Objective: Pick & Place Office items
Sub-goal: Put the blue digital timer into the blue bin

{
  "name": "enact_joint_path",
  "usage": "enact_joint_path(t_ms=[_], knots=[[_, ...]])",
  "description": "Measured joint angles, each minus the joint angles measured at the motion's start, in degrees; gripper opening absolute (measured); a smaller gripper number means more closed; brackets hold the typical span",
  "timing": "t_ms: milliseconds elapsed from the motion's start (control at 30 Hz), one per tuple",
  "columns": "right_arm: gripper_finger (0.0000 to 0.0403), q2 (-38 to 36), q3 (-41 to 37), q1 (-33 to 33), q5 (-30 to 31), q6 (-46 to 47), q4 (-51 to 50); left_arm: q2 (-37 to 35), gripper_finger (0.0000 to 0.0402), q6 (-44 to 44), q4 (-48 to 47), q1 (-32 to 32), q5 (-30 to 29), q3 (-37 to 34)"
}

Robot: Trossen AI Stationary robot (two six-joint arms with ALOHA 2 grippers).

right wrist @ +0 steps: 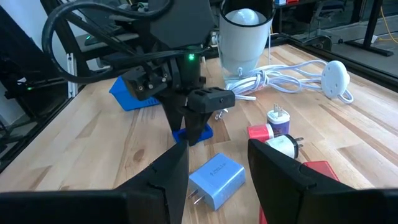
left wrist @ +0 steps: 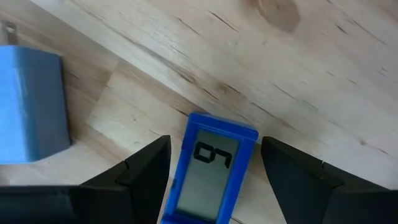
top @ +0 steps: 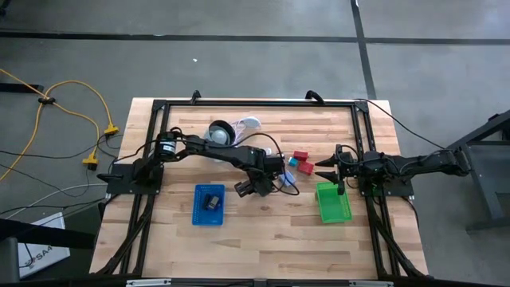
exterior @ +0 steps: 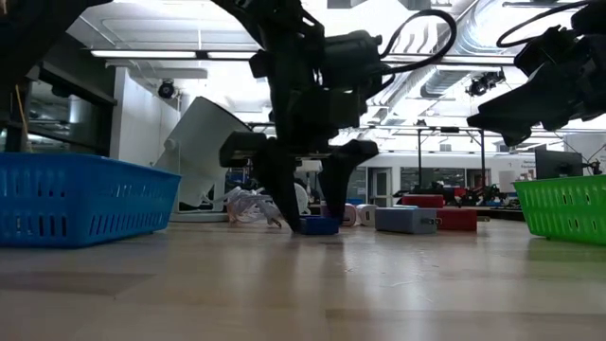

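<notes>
Nearby, a pale-blue block [left wrist: 28, 106] flanks the blue display piece [left wrist: 208, 171] between spread left jaws.

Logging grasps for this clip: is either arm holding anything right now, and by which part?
Nothing is held. The left gripper has open jaws straddling the long sides of the small blue display piece on the table, not yet closed. The right gripper hovers empty.
</notes>
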Motion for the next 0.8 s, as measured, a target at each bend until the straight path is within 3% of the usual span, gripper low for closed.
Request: enact_joint_path(t_ms=[400,800], knots=[[0.0153,0.00,0.00,0.00,0.00,0.00,-0.02,0.00,0.0240,-0.83,-0.29,0.00,0.02,0.00],[0.0153,0.00,0.00,0.00,0.00,0.00,-0.01,0.00,0.0203,-1.00,-0.25,0.00,0.10,0.01]])
